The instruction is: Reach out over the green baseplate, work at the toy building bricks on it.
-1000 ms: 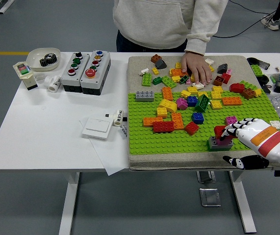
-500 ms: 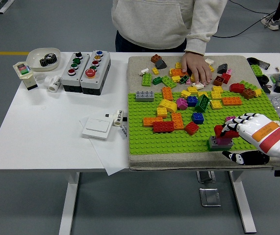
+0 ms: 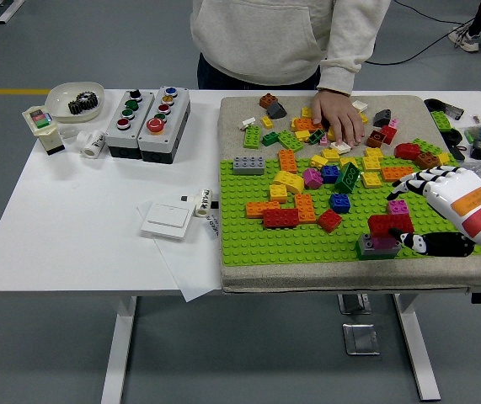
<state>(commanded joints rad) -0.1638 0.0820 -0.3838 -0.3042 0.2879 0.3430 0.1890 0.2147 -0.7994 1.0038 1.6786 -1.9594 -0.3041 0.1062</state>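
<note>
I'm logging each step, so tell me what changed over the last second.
The robot's white right hand lifted off the small stack of red, pink and grey bricks near the green baseplate's front edge and drew back to the right, fingers open, holding nothing. The stack stayed put. The person's hand on the far bricks and the other loose bricks did not move.

A bowl of gears (image 3: 75,101), two button boxes (image 3: 147,123) and a white switch (image 3: 167,220) sit left.

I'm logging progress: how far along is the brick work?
Done: a small stack, red on grey, stands on the baseplate. In hand: nothing; the right hand hovers open beside the stack. Left: many loose bricks lie scattered; a person's hand rests among them.
</note>
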